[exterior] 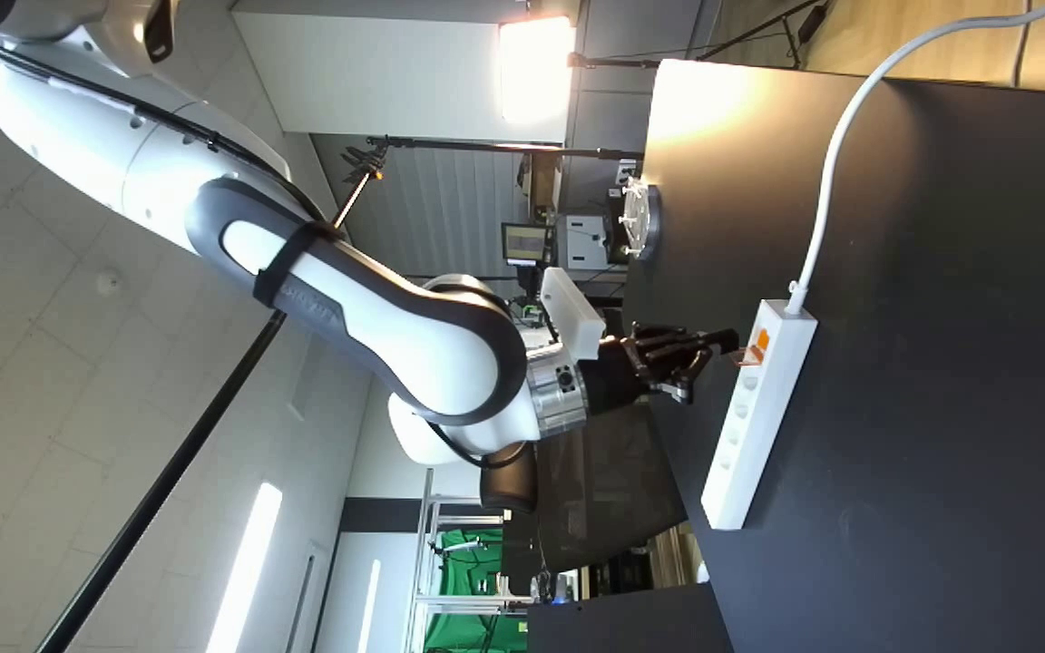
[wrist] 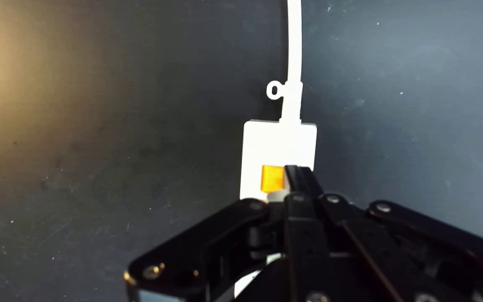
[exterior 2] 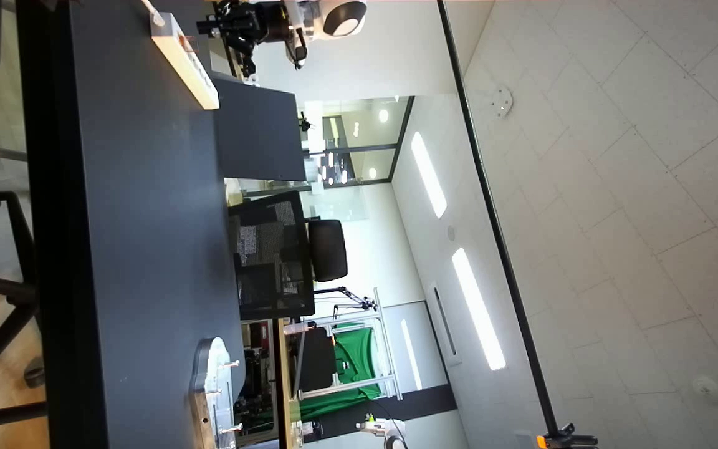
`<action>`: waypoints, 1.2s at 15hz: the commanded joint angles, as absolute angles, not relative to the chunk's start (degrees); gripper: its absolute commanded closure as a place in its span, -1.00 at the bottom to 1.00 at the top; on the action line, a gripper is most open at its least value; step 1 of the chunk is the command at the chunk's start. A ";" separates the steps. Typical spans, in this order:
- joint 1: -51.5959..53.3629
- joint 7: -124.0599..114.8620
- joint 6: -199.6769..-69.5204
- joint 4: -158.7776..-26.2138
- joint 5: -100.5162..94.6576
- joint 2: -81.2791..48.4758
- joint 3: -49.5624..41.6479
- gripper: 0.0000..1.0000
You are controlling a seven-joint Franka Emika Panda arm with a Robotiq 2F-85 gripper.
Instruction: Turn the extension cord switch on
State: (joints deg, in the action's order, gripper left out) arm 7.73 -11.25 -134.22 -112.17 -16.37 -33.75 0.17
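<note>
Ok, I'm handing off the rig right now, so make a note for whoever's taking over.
Gripper: shut, nothing seen in its grip, tip close by the switch; contact can't be told.
Extension cord: lying on the dark table, cable running out from the switch end.
Switch: orange, partly visible past the gripper in the wrist view.
Done: gripper is at the switch; no press can be confirmed.
Left: check whether it's on; if not, probably press gently, then back away.
</note>
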 commanded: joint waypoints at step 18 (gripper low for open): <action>12.05 -17.16 -138.09 -109.05 -15.83 -38.70 -4.75 1.00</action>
State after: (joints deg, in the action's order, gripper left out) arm 10.87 -14.36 -136.86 -108.84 -15.66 -38.82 -3.52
